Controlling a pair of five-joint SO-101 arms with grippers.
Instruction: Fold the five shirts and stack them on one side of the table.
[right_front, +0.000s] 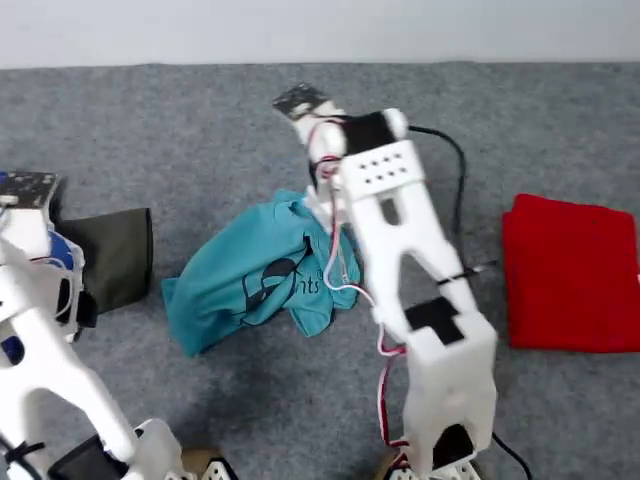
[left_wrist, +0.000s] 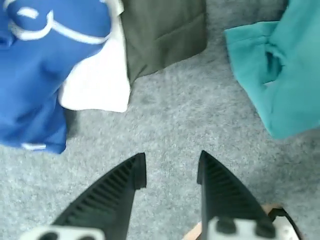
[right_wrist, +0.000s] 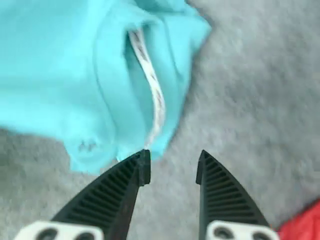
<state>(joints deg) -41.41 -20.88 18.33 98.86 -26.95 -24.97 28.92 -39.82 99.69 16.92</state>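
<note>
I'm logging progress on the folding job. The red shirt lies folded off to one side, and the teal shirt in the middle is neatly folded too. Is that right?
Not quite. The teal shirt is not folded: it lies crumpled and bunched in the middle, as the high view shows. The red shirt does lie folded off to one side.

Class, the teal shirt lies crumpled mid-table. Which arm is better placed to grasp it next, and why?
Probably the right. The right gripper hangs open at the edge of the teal shirt, while the left gripper sits open over bare carpet beside the stacked shirts, farther away.
</note>
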